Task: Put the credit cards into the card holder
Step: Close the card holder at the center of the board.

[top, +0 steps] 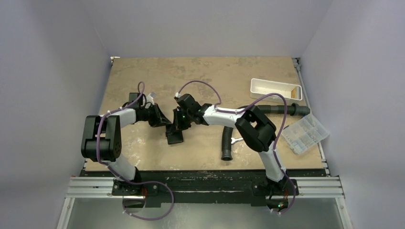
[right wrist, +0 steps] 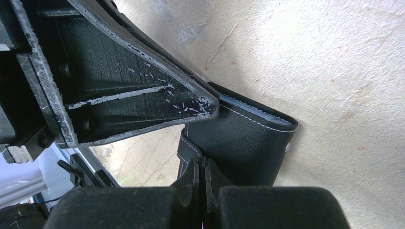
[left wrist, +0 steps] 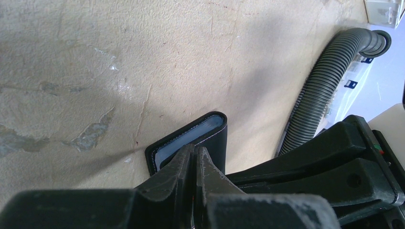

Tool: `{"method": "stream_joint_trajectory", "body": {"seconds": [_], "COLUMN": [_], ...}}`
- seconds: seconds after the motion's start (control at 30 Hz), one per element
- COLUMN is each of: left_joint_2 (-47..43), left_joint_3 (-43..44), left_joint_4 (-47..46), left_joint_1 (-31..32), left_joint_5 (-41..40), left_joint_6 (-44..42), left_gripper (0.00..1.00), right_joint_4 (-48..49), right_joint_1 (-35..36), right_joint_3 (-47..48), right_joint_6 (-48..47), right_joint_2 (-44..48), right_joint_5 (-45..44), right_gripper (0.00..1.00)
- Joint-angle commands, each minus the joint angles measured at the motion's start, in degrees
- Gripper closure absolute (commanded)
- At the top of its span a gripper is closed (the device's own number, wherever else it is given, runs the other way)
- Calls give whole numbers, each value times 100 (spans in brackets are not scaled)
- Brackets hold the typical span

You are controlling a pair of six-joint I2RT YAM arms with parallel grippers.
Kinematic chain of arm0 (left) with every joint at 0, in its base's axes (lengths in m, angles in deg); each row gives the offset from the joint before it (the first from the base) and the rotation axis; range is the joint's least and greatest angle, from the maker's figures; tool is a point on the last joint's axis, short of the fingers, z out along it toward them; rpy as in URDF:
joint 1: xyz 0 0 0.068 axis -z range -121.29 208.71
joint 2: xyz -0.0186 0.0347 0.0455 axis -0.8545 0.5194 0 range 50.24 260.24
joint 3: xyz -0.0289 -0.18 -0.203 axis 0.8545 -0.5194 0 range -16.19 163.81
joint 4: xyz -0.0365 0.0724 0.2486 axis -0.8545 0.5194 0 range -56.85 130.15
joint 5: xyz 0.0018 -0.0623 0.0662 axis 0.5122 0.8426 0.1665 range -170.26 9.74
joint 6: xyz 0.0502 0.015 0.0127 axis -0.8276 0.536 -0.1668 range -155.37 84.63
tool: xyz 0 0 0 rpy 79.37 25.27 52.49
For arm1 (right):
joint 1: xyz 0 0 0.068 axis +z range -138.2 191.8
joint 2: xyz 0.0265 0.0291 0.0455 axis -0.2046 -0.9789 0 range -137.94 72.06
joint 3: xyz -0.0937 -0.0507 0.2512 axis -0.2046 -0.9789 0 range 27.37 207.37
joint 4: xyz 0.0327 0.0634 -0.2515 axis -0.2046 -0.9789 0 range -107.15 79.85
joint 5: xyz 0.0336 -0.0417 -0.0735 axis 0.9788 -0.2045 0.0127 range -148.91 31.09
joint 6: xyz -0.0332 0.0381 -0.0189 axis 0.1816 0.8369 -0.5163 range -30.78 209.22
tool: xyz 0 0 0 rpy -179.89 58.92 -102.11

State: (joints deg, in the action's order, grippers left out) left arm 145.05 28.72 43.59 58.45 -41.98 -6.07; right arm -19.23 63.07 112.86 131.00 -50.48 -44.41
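The black card holder lies flat at mid-table between my two grippers. In the left wrist view the card holder gapes, and its greyish inner sleeves show. My left gripper is shut on the holder's stitched front flap. The right wrist view shows the holder with its light stud, and my right gripper is shut on its lower stitched edge. From above, the left gripper and right gripper meet at the holder.
A black ribbed hose curves across the right half of the table, with a silver wrench beside it. A white tray at the back right holds a flat tan piece. A clear compartment box lies by the right edge.
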Motion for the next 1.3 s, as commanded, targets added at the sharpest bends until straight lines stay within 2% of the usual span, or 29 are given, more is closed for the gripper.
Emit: {"method": "stream_joint_trajectory", "body": {"seconds": [0.0, 0.2, 0.43, 0.77, 1.27], "left_joint_2": [47, 64, 64, 60, -6], "left_joint_3": [110, 109, 108, 117, 116], "left_joint_4": [119, 119, 129, 130, 152], "left_joint_1": [-15, -19, -17, -18, -12], "left_joint_5": [-223, -216, -216, -216, -265], "left_joint_6": [-232, -240, -245, -249, -284], "left_gripper": [100, 100, 100, 100, 100], "right_joint_4": [-804, -1037, -1006, -486, 5], "right_joint_1": [-178, -172, -27, 225, 477], "right_joint_3": [-189, -232, -407, -1415, -2229], "right_joint_6": [-599, -889, -1134, -1523, -2065], "right_joint_2": [-457, -669, -972, -800, -1087], "right_joint_5": [-1274, -2036, -2387, -2830, -3787], "right_gripper": [100, 100, 100, 100, 100]}}
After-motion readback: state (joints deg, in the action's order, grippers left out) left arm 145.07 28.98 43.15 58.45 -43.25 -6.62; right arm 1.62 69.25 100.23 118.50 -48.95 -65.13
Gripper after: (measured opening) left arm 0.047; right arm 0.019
